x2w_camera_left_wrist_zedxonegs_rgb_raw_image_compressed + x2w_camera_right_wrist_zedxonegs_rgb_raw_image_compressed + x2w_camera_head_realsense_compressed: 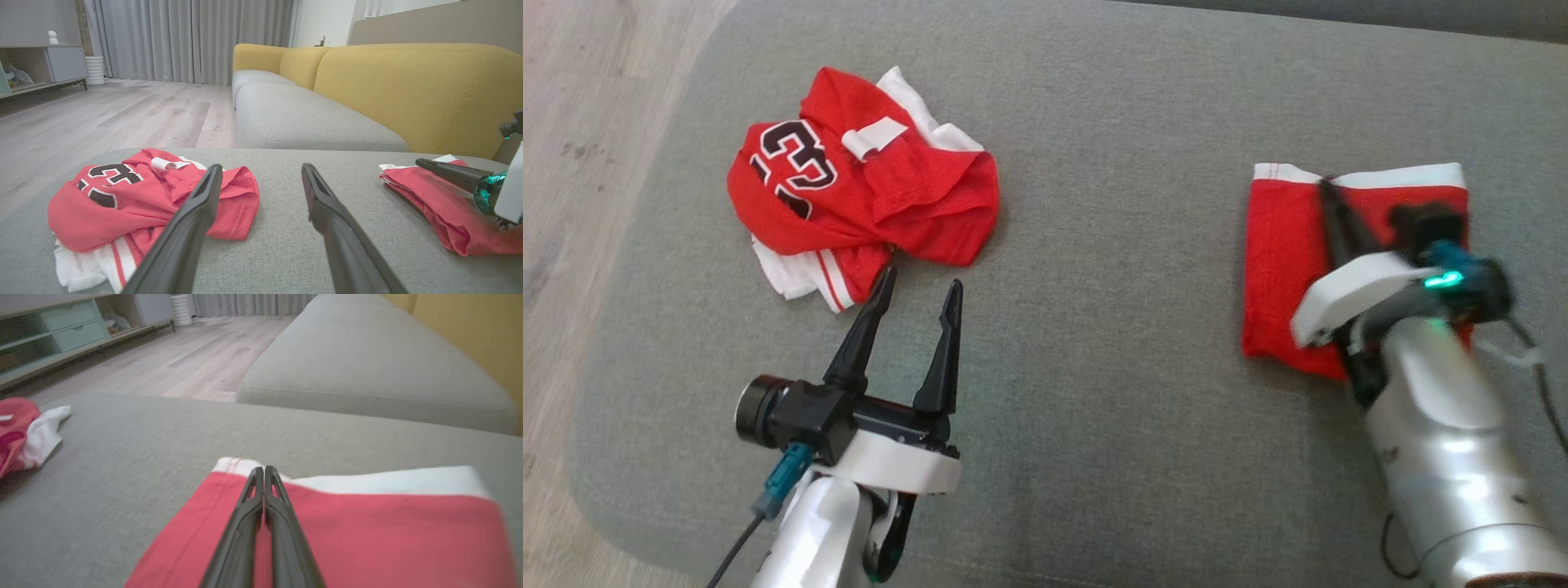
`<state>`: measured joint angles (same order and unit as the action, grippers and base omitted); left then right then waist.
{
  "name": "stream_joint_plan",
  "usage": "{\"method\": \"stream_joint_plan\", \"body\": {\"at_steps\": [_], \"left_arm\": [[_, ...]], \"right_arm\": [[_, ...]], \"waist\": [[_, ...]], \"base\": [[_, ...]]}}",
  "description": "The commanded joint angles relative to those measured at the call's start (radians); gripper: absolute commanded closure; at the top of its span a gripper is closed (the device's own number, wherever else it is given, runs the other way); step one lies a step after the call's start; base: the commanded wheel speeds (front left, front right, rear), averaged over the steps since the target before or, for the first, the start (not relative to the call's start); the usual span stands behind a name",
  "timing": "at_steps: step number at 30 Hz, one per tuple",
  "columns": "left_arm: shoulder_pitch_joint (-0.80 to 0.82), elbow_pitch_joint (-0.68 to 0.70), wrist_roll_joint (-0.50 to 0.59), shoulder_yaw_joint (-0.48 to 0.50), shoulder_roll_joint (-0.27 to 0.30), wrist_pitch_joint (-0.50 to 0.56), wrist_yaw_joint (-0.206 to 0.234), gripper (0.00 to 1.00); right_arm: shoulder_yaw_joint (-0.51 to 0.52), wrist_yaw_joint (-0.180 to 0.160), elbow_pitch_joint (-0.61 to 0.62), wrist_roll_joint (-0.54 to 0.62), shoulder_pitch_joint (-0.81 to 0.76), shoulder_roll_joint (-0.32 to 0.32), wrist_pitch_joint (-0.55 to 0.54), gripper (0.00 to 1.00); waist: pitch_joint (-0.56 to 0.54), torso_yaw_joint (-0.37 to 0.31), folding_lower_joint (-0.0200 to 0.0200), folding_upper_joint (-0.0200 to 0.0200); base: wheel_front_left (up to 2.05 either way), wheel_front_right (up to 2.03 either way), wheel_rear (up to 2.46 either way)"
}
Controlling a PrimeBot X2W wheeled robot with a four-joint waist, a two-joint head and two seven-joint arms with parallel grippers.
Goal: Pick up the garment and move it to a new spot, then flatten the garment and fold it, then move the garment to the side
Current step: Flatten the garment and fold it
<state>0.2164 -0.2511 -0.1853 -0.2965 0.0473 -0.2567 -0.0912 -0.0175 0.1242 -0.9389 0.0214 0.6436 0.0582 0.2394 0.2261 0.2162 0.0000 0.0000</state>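
A crumpled red garment with a black number and white trim lies at the far left of the grey cushion. My left gripper stands open just short of its near edge, with nothing between the fingers. In the left wrist view the left gripper points past the right side of the crumpled garment. A folded red garment with a white band lies flat at the right. My right gripper is shut and lies over it, tips near the band; the shut right gripper holds no cloth over that folded garment.
Wooden floor runs along the cushion's left edge. Beyond the cushion stand another grey seat and a yellow backrest. A low cabinet stands across the floor. Bare cushion lies between the two garments.
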Motion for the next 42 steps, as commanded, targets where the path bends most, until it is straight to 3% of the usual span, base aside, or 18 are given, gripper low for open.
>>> {"method": "stream_joint_plan", "body": {"at_steps": [1,9,17,24,29,33,34,35,42], "left_arm": [[0.02,0.032,0.003,0.033,0.003,-0.005,0.003,0.0],[0.022,0.04,0.009,0.032,0.003,-0.005,-0.004,0.0],[0.025,0.031,0.021,0.041,0.003,-0.005,-0.013,0.0],[0.007,0.028,0.031,0.061,0.003,-0.005,-0.015,0.0],[-0.014,0.025,0.042,0.074,0.003,-0.005,-0.013,0.0],[-0.031,0.022,0.043,0.086,0.003,-0.005,-0.011,0.0],[-0.038,0.021,0.042,0.09,0.003,-0.005,-0.011,0.0],[-0.045,0.019,0.042,0.093,0.003,-0.005,-0.01,0.0],[-0.092,0.009,0.035,0.106,0.003,-0.005,-0.006,0.0]], "right_arm": [[0.027,0.007,0.054,0.029,-0.003,-0.008,0.017,1.0],[0.303,0.007,0.128,0.196,-0.035,-0.008,0.019,1.0],[0.403,0.007,0.007,0.26,0.009,-0.008,-0.018,1.0],[0.31,0.007,-0.011,0.165,0.016,-0.008,0.021,1.0],[0.13,0.007,0.191,-0.02,-0.099,-0.008,0.022,1.0],[0.079,0.007,0.317,-0.088,-0.205,-0.008,0.022,1.0],[0.068,0.007,0.356,-0.1,-0.241,-0.008,0.022,0.63],[0.055,0.007,0.391,-0.108,-0.276,-0.008,0.022,0.0],[0.0,0.007,0.548,-0.146,-0.477,-0.008,0.022,0.0]], "waist": [[-0.004,-0.006,0.0,0.0],[0.01,-0.01,0.0,0.0],[0.015,-0.001,0.0,0.0],[-0.034,-0.041,0.0,0.0],[-0.083,-0.091,0.0,0.0],[-0.113,-0.125,0.0,0.0],[-0.121,-0.134,0.0,0.0],[-0.129,-0.143,0.0,0.0],[-0.17,-0.181,0.0,0.0]], "base": [[0.0,0.0,0.0],[0.0,0.0,0.0],[0.0,0.0,0.0],[0.0,0.0,0.0],[0.0,0.0,0.0],[0.0,0.0,0.0],[0.0,0.0,0.0],[0.0,0.0,0.0],[0.0,0.0,0.0]]}}
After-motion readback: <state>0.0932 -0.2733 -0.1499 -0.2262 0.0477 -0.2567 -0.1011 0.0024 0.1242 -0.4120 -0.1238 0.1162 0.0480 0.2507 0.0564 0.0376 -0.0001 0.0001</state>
